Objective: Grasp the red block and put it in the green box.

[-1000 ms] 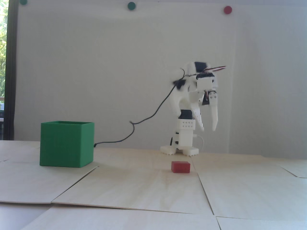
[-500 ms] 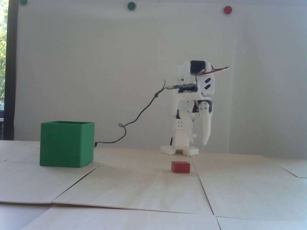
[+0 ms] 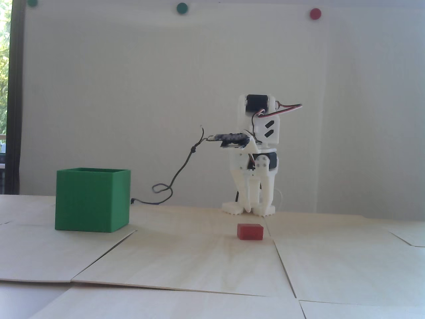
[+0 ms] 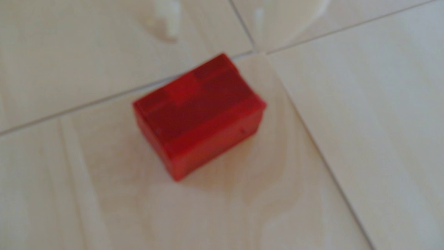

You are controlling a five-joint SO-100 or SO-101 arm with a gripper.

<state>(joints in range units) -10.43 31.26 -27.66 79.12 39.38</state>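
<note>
The red block (image 3: 250,231) lies flat on the pale wooden table, apart from everything else. In the wrist view it (image 4: 199,115) fills the middle, blurred, lying across a board seam. The white gripper (image 3: 256,210) points straight down just behind the block, its tips close to the table. Its jaws are shut with nothing between them. In the wrist view the gripper (image 4: 223,26) shows only as blurred white fingers (image 4: 168,21) at the top edge, beyond the block. The green box (image 3: 92,199), open on top, stands on the table far left of the block.
A dark cable (image 3: 172,179) loops from the wrist camera down to the table beside the box. The table is made of pale boards with raised seams (image 3: 279,252). Round green and red dots sit high on the white wall (image 3: 212,83).
</note>
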